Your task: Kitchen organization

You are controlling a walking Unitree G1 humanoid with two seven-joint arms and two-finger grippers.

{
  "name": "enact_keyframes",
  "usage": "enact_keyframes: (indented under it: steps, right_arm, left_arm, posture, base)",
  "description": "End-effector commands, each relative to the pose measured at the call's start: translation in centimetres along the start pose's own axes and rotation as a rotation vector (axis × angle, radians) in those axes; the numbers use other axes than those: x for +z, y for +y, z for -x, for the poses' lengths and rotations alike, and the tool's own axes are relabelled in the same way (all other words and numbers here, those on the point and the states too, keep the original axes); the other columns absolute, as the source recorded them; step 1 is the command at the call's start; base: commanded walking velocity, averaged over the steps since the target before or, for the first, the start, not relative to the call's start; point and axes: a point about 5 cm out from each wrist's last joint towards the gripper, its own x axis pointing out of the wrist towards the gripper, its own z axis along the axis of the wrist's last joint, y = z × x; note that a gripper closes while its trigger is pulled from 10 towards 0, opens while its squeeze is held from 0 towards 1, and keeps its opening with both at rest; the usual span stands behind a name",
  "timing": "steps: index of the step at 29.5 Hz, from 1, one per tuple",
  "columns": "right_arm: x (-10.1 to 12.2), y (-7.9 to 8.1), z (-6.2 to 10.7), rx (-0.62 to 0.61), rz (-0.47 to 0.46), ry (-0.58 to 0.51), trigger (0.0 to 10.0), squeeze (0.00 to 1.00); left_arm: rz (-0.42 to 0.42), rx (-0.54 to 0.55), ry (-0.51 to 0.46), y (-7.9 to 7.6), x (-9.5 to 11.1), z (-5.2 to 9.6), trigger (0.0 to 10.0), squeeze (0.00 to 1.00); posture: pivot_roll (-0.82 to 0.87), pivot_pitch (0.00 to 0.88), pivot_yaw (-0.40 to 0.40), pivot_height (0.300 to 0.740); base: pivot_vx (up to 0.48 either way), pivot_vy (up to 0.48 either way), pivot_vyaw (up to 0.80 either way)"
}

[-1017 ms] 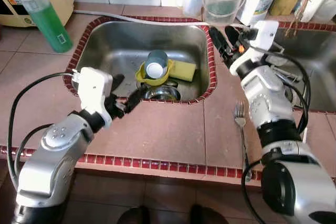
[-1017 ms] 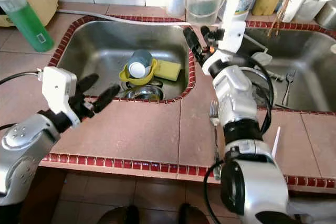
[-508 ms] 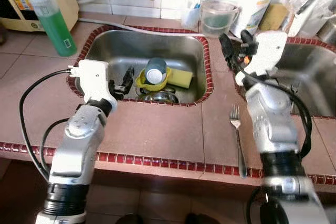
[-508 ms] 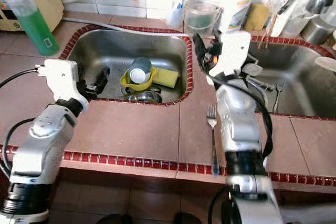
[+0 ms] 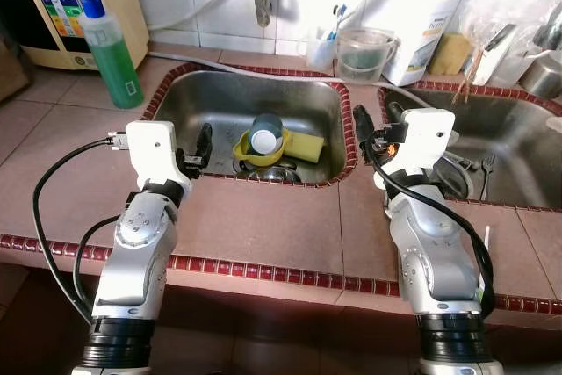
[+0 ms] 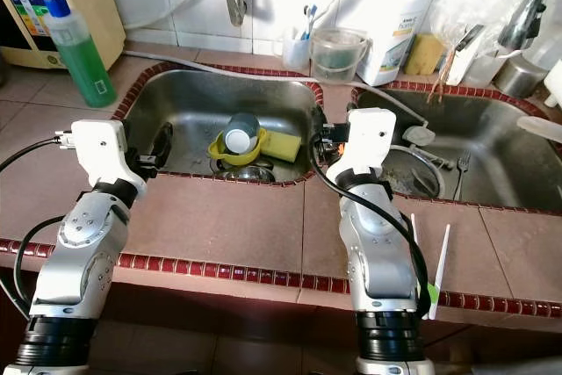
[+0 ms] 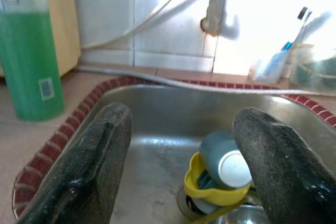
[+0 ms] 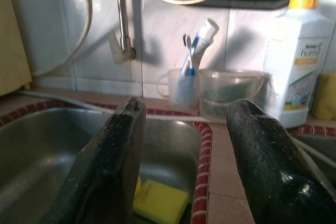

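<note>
While grey cup (image 5: 263, 130) lies tipped in yellow bowl (image 5: 256, 149) at sink (image 5: 219, 98) bottom, yellow sponge (image 5: 306, 147) touches bowl. Your left tool (image 7: 181, 169), fingers apart, hovers at sink's near-left rim; right tool (image 8: 184, 163), fingers apart, above tiled worktop (image 5: 263, 217) between sinks. Toothbrush cup (image 6: 295, 48) behind.

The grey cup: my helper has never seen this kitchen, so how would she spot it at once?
Look in the left sink, under the tap. The grey cup lies tipped in a yellow bowl, its white base facing up, beside a yellow sponge. It is the only grey cup there.
</note>
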Motion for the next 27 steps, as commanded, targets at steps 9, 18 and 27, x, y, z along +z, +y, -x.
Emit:
enact_keyframes:
  steps: [9, 18, 27]
  right_arm:
    - [-0.9, 0.6, 1.0, 0.002, 0.02, 0.048, 10.0, 0.0]
    - [-2.6, 0.5, 2.1, 0.016, 0.072, 0.111, 10.0, 0.0]
    - [-3.0, 0.1, 2.3, 0.025, 0.088, 0.131, 10.0, 0.0]
  left_arm:
    - [-0.006, -0.046, -0.012, -0.6, -0.3, 0.7, 10.0, 0.0]
    - [-0.046, -0.05, 0.018, 0.2, -1.5, 2.3, 10.0, 0.0]
    - [-0.052, -0.05, 0.015, 0.4, -1.4, 2.4, 10.0, 0.0]
  posture:
    - [0.01, 0.05, 0.0, 0.74]
    - [0.01, 0.048, -0.007, 0.74]
    - [0.02, 0.042, -0.017, 0.74]
  base:
    - [0.0, 0.0, 0.0]
    - [0.0, 0.0, 0.0]
    - [0.0, 0.0, 0.0]
